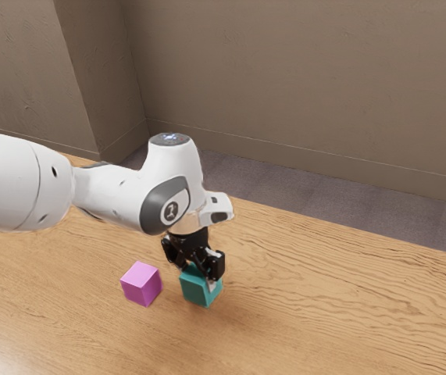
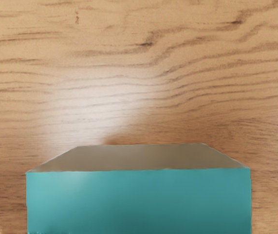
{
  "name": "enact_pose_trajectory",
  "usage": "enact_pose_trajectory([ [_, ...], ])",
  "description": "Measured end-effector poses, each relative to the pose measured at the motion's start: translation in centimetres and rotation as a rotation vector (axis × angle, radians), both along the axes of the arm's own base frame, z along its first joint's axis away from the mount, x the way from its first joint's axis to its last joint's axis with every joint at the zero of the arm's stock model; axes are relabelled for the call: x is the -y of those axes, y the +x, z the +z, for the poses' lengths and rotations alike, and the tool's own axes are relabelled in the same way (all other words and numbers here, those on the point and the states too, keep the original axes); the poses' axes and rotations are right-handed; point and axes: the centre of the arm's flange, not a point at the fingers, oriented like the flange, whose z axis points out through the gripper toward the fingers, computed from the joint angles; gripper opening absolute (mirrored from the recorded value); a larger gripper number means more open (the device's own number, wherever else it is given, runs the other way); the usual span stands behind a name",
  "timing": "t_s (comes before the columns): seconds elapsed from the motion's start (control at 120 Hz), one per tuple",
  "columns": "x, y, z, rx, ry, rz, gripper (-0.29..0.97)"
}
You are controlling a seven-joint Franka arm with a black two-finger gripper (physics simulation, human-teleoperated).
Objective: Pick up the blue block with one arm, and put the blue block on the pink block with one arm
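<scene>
Clamping the blue block [image 1: 198,294], teal in shade, with the gripper [image 1: 203,273]: jaws narrow, closed on its upper part from two sides, as read from the exterior view. Sitting low over the table [image 1: 347,297], just to the exterior view's right of the pink block [image 1: 140,283], close beside but not touching. Cannot tell whether resting on the wood or a little clear of it. In the wrist view, looming straight under the hand as a broad teal face [image 2: 139,204], with bare table [image 2: 139,73] grain beyond.

Judged as the lifting step, with the placing not yet begun. Raise straight up first, high enough to clear the pink block's top before any sideways travel. Avoid crossing too low, for fear of knocking the pink block away. Keep the squeeze steady and the wrist level, so as not to tilt or drop the load. Then carry toward the exterior view's left, stop squarely above the pink block, line up the edges, and lower slowly until contact. Release only once resting flat. Avoid letting go early or off-centre: most likely a tumble off the side.
</scene>
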Motion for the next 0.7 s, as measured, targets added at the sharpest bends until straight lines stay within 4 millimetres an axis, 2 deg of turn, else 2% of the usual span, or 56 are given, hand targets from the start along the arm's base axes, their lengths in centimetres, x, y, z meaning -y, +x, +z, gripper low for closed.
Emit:
enact_pose_trajectory([
  [0.108, -1.0, -0.1, 1.8, -0.008, -0.021, -0.047, 0.38],
  [0.192, -1.0, -1.3, 5.2, 0.017, -0.040, -0.115, 0.38],
  [0.267, -1.8, -2.2, 6.4, 0.025, -0.016, -0.125, 0.37],
  [0.4, -3.8, -3.3, 6.4, 0.010, 0.020, -0.086, 0.37],
  [0.6, -7.9, -3.5, 6.7, -0.018, 0.039, 0.073, 0.37],
  [0.7, -9.1, -3.9, 6.2, -0.043, 0.048, 0.139, 0.37],
])
